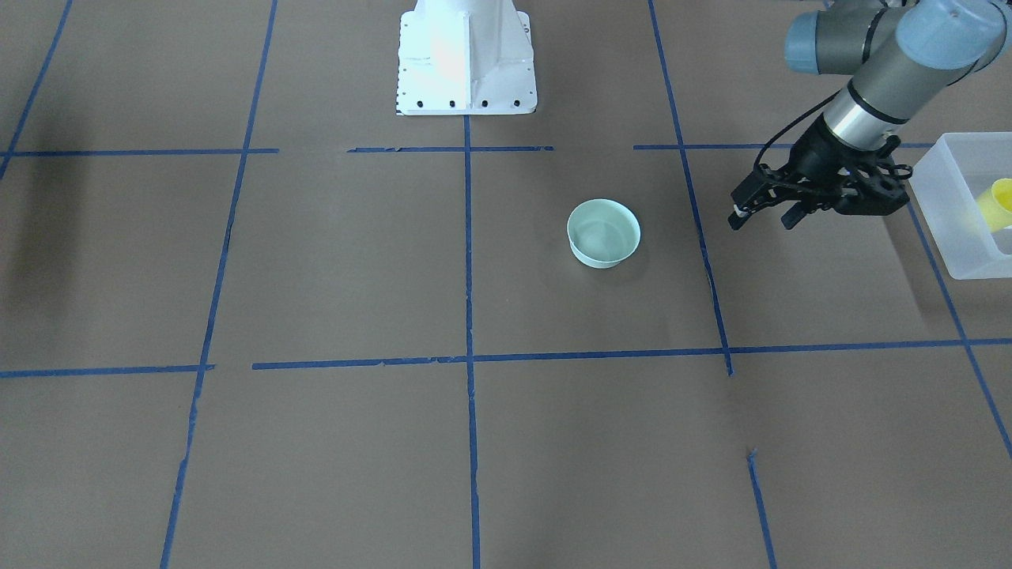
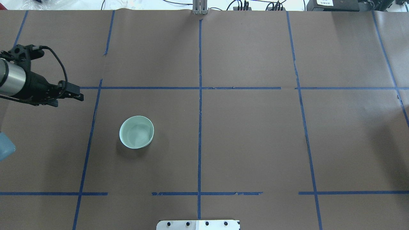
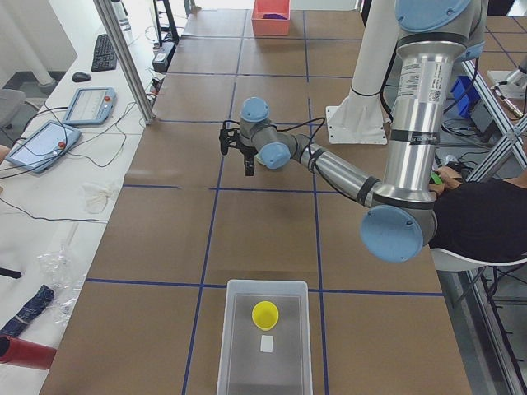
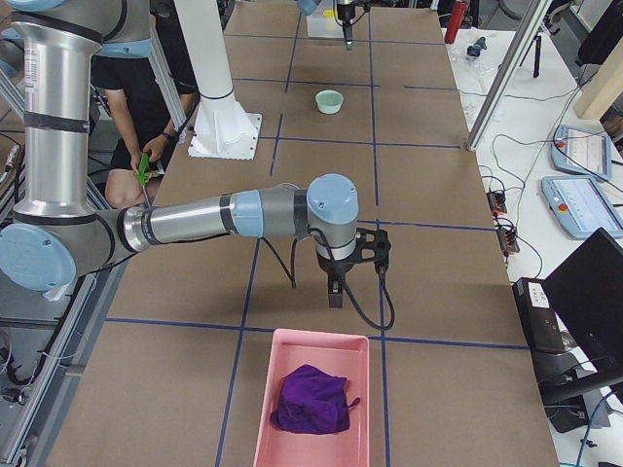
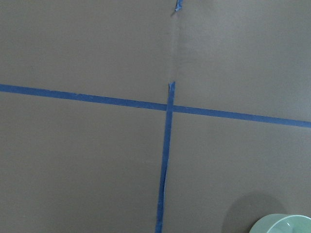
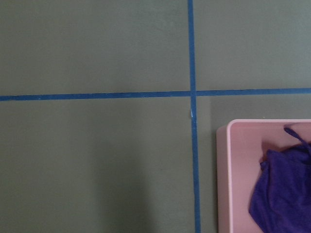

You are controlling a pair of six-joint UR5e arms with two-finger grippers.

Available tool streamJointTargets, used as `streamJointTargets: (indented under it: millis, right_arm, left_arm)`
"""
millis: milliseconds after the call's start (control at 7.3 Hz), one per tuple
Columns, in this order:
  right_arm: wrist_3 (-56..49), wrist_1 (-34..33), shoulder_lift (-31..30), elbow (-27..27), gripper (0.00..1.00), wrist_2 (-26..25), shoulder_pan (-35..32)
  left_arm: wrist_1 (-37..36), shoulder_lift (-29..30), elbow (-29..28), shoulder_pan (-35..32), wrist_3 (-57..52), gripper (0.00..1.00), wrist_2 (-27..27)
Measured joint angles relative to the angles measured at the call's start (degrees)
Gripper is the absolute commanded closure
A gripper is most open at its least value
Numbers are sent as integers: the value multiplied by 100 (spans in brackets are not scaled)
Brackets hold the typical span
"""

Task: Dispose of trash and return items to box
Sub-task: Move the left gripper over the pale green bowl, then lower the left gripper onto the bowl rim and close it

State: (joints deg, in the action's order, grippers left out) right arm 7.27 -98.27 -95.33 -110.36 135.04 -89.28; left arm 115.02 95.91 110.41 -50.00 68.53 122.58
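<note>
The small yellow cup [image 1: 998,204] lies inside the frosted-white box [image 1: 941,215] at the table's end on my left; it also shows in the exterior left view [image 3: 265,313] next to a small white label. My left gripper [image 1: 764,220] is open and empty. It hangs above the table between the box and a mint-green bowl [image 1: 603,231], apart from both. My right gripper [image 4: 334,294] hangs above the table just short of a pink bin [image 4: 268,409]. It shows only in the exterior right view, and it is open.
The pink bin holds a crumpled purple cloth [image 4: 311,401], also seen in the right wrist view [image 6: 282,194]. The bowl [image 2: 136,132] stands upright, nothing visible in it, on brown paper marked with blue tape. The white robot base [image 1: 465,59] stands at the table's edge.
</note>
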Motion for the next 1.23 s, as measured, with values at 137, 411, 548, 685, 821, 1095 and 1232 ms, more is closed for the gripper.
streamJointTargets:
  millis: [137,411,548,685,821,1095,1232]
  right_arm:
    - [246,8,75,-28,0,-2,278]
    - [312,154,143,52,0,-25,586]
    - [311,340,168,237,0,-29,630]
    - [307,646,176,505,0,-30,630]
    - [297,965,179,770,0,-29,618]
    - [84,1310,188,1140,0,23,498]
    - [-89,1357,189,1249,0,138,417]
  left_arm:
    - [-7,102,2,264,324,0,-137]
    - [-38,248,-29,716,741,0,-395]
    - [-45,328,-80,971,943,0,-533]
    - [-50,463,-198,1223,1139,0,-685]
    - [-57,611,-373,1408,1270,0,-823]
    - [-65,737,-606,1553,1345,7,-928]
    - [-66,751,-676,1591,1352,8,-940]
